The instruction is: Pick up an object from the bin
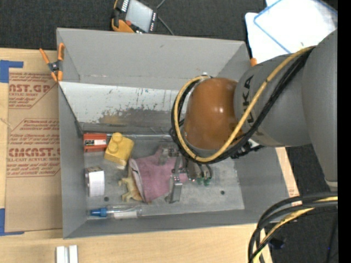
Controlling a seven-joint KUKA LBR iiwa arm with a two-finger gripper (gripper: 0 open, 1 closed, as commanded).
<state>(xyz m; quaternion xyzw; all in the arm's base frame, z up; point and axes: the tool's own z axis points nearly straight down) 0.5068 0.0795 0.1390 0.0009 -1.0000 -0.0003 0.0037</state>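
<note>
Pink cloth [151,178] is lying crumpled near the middle of the floor of the grey bin [142,56], slightly toward six o'clock. Sweeping from the left, a white roll of tape [95,182] is sitting at nine o'clock from the cloth, well apart from it, close to the left wall. A red box [94,142] is lying at ten o'clock, against the foot of the back slope, and a clear pen with a blue cap [112,213] is lying along the front wall at seven o'clock. A yellow block [119,149] is sitting just beside the red box, near the cloth's upper left corner. A tan toy animal [130,187] is lying against the cloth's left edge, touching it. The gripper [177,186] is reaching down at the cloth's three o'clock edge, right at the fabric (whether it is touching or just above, I cannot tell), and whether it is open or closed is not showing from here either. Small green hose fittings on the gripper are showing just past the cloth, further toward three o'clock. The arm's orange cover [211,118], ringed by yellow and black cables, is hanging over the floor at one o'clock from the cloth.
</note>
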